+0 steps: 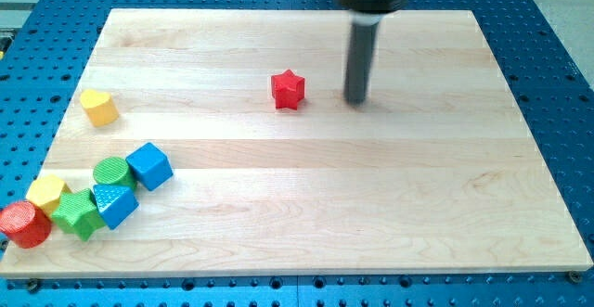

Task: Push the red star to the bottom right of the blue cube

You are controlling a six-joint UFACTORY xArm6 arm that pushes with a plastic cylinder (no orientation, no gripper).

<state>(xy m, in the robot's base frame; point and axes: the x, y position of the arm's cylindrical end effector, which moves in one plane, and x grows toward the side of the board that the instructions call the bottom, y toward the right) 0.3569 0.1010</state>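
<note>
The red star (288,89) lies on the wooden board a little above the middle. My tip (355,101) rests on the board to the star's right, about a block's width and a half away, not touching it. The blue cube (149,165) sits at the view's lower left, far from the star, at the edge of a cluster of blocks.
A yellow heart-shaped block (97,107) lies alone at the left. The lower-left cluster holds a green cylinder (113,172), a blue prism-shaped block (115,204), a green star (77,213), a yellow block (46,193) and a red cylinder (24,223). The board (371,205) lies on a blue perforated table.
</note>
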